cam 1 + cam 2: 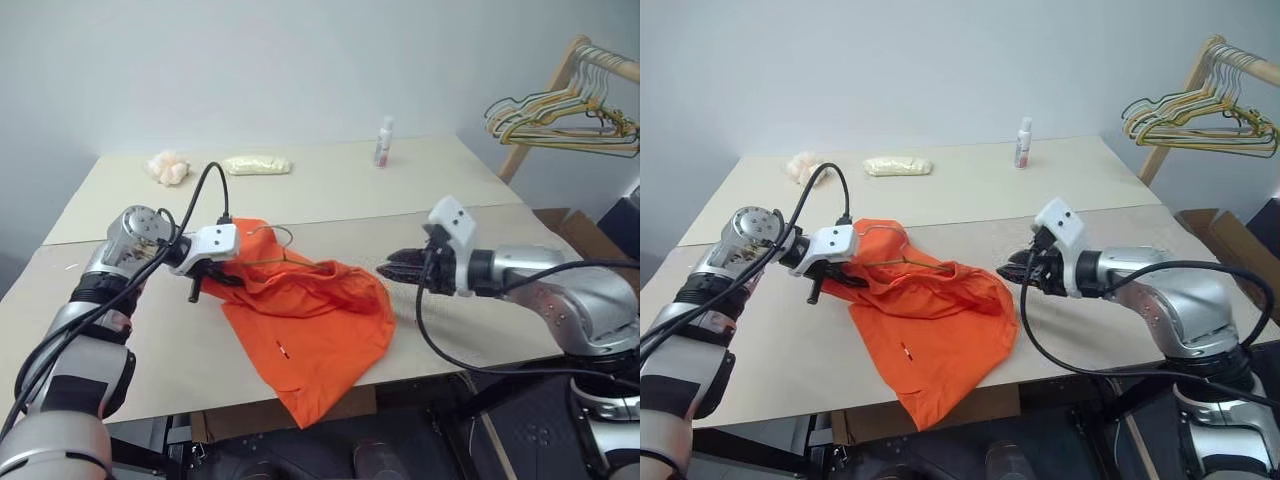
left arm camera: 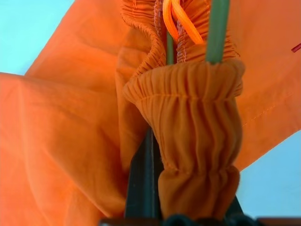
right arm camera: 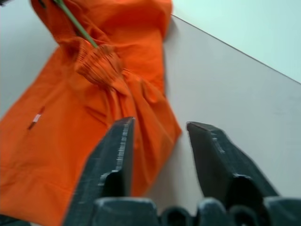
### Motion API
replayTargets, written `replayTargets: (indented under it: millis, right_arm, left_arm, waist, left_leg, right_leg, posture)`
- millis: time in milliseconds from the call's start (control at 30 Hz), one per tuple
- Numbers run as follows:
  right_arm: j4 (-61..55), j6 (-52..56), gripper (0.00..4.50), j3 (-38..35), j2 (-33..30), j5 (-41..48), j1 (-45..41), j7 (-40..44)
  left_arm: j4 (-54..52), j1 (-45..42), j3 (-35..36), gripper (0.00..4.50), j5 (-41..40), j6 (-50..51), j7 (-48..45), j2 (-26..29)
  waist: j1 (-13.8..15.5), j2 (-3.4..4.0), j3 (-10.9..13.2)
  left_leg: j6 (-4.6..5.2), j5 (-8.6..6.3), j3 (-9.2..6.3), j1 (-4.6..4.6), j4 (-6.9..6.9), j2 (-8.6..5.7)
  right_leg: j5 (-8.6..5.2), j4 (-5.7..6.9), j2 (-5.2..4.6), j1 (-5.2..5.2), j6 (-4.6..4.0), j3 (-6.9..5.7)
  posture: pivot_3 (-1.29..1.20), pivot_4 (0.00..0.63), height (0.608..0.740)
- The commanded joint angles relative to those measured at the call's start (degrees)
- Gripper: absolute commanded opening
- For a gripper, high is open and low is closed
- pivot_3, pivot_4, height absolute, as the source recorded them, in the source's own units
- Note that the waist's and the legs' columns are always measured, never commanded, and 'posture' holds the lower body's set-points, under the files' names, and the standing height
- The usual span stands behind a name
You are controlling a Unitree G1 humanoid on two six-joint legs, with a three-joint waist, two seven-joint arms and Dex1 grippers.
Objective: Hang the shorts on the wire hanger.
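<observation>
The orange shorts (image 1: 310,320) lie crumpled on the table (image 1: 450,190), one leg drooping over the front edge. The wire hanger (image 1: 283,262) is thin and olive-gold. Its hook sticks up at the shorts' back edge and its wire runs into the fabric. My left gripper (image 1: 205,280) sits at the shorts' left end, shut on the gathered waistband (image 2: 188,117), with the green wire (image 2: 217,28) running alongside. Just off the shorts' right edge hovers my right gripper (image 1: 390,270), open, with nothing between its fingers (image 3: 113,150).
A bunch of multicoloured hangers (image 1: 565,115) hangs on a wooden rack at the far right. A small bottle (image 1: 383,142), a pale yellow packet (image 1: 257,165) and a fluffy lump (image 1: 168,167) sit along the table's back. A cardboard box (image 1: 590,235) stands right of the table.
</observation>
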Motion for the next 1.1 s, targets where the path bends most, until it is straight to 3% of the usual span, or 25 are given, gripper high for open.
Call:
replayTargets:
  millis: [33, 133, 267, 500, 767, 1100]
  right_arm:
    - [-1.7, 0.1, 3.54, -3.5, -2.2, -0.5, -2.8, -0.1]
    - [-3.8, 2.5, 3.54, -0.7, -2.8, 0.3, -5.8, 0.7]
    - [-6.7, 5.8, 3.54, 8.6, -3.5, -1.5, -11.6, 3.1]
    - [0.6, 3.6, 3.54, 25.6, -2.5, -14.1, -20.4, 3.4]
    - [9.4, -1.8, 3.54, 28.7, 1.6, -20.6, -24.7, 8.0]
    - [22.4, -8.7, 3.54, 37.0, 8.5, -27.1, -30.0, 20.9]
  left_arm:
    - [-0.9, -1.9, 2.2, 0.0, -0.4, -1.0, -0.6, 0.6]
    - [-1.4, -1.9, 2.7, 0.0, -0.3, -0.8, -0.7, 0.4]
    - [-0.8, -2.9, 3.2, 0.0, -0.3, -1.3, -0.3, 0.1]
    - [-2.2, -2.6, 4.2, 0.0, -1.0, -1.1, -0.3, -0.7]
    - [-4.4, -1.3, 5.1, 0.0, -1.3, -0.8, -0.8, -0.4]
    - [-4.9, -1.6, 5.2, 0.0, -1.5, -1.2, -0.9, -0.9]
  waist:
    - [0.0, 0.0, 0.0]
    - [-0.2, 0.0, 0.0]
    - [-0.4, 0.0, 0.0]
    - [-0.8, 0.0, 0.0]
    - [-1.5, 0.0, 0.0]
    - [-2.1, 0.01, 0.0]
  left_leg:
    - [0.0, 0.0, 0.01, 0.0, 0.0, 0.0]
    - [0.0, 0.0, 0.02, 0.01, 0.0, 0.01]
    - [0.0, 0.0, 0.05, 0.02, -0.02, 0.1]
    - [0.01, -0.01, 0.03, -0.03, 0.02, 0.01]
    - [0.0, 0.0, 0.03, -0.03, 0.01, 0.0]
    - [-0.01, 0.0, -0.01, 0.01, 0.02, -0.02]
  right_leg:
    - [0.0, 0.0, 0.0, 0.0, 0.0, 0.0]
    - [0.0, -0.01, 0.0, 0.0, 0.0, 0.0]
    - [0.0, -0.04, 0.04, -0.01, 0.0, -0.02]
    - [0.0, 0.0, -0.04, -0.04, 0.0, -0.05]
    - [0.0, 0.04, -0.04, -0.09, 0.0, -0.05]
    - [0.0, 0.15, -0.02, -0.08, 0.0, -0.06]
  posture:
    - [-0.23, 0.0, 0.74]
    - [-0.23, 0.0, 0.74]
    - [-0.24, 0.0, 0.74]
    - [-0.23, 0.0, 0.74]
    - [-0.22, 0.0, 0.74]
    - [-0.22, 0.0, 0.74]
